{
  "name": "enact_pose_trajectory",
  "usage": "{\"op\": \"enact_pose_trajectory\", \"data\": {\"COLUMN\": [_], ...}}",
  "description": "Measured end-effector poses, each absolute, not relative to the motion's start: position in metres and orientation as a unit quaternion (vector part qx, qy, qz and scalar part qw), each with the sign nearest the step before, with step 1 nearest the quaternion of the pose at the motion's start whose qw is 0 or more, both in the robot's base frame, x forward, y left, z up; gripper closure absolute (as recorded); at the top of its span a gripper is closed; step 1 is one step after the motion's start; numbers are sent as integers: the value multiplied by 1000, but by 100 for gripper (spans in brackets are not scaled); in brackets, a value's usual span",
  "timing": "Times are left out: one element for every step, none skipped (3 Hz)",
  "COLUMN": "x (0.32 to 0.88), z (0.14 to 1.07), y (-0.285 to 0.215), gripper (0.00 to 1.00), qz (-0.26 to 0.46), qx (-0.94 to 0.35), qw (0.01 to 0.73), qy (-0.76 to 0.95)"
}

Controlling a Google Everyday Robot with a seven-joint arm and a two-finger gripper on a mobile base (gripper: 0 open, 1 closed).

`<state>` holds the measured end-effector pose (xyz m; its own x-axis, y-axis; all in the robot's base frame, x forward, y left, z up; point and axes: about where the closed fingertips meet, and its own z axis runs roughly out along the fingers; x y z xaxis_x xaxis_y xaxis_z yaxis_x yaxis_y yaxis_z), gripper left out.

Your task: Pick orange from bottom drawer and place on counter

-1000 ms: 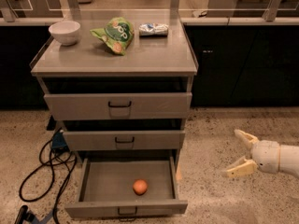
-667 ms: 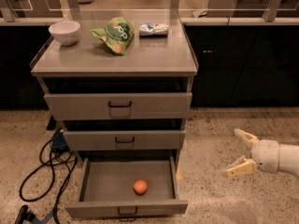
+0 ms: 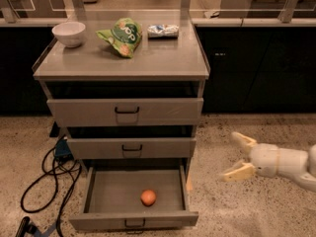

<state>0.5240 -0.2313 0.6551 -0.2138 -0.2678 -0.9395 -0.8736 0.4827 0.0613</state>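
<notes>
The orange (image 3: 148, 197) is small and round and lies inside the bottom drawer (image 3: 102, 194), near its front middle. That drawer is pulled out; it is a shallow grey tray with a small black handle. The counter (image 3: 163, 58) is the grey top of the cabinet. My gripper (image 3: 237, 156) is to the right of the drawer, low over the floor, with its cream fingers (image 3: 244, 140) spread open and empty. It is well clear of the orange.
On the counter are a white bowl (image 3: 68, 33), a green chip bag (image 3: 122, 36) and a white-blue packet (image 3: 162, 30). The two upper drawers (image 3: 125, 111) stand slightly out. Black cables (image 3: 52, 179) lie on the floor at left. Dark cabinets stand behind.
</notes>
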Motion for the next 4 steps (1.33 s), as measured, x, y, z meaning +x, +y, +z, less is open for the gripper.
{"op": "enact_pose_trajectory", "data": {"x": [505,506,511,524], "z": [633,633,615,557], "y": [-124,-124,-113,-81], "gripper": [0,0,0,0], "qz": [381,381,383,375], "qx": [-399,-399,-406,-410], "qw": [455,455,436,396], "qy": [700,699,706,731]}}
